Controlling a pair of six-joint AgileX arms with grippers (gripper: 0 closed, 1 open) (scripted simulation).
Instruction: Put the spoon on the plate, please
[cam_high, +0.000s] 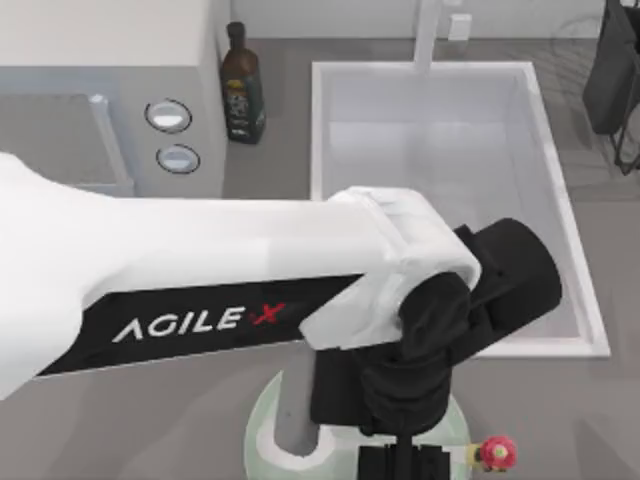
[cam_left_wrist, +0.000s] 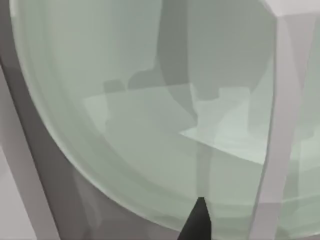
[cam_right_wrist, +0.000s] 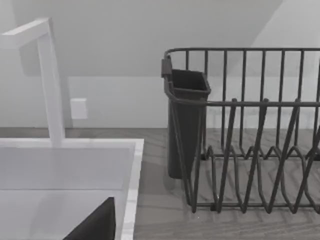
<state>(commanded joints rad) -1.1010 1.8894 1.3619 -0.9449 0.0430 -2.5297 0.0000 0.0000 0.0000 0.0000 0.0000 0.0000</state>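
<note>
The pale mint-green plate (cam_high: 262, 432) sits at the table's near edge, mostly covered by my left arm. My left gripper (cam_high: 400, 455) hangs low over the plate's middle, black wrist above it. In the left wrist view the plate (cam_left_wrist: 125, 125) lies close beneath, with the gripper's dark tip (cam_left_wrist: 199, 222) above its rim. The white spoon (cam_high: 297, 415) lies level across the plate, its bowl left of the gripper. That spoon (cam_left_wrist: 280, 130) crosses the wrist view near the camera. Whether anything grips it is hidden. My right gripper (cam_right_wrist: 95, 226) is parked facing the sink and rack.
A white sink (cam_high: 560, 200) with a tap (cam_high: 428, 35) fills the back right. A dark bottle (cam_high: 242, 85) stands beside a white appliance (cam_high: 110, 110) at back left. A dark wire dish rack (cam_right_wrist: 250, 140) stands far right. The small red and yellow end of the spoon's handle sticks out over the plate's right rim.
</note>
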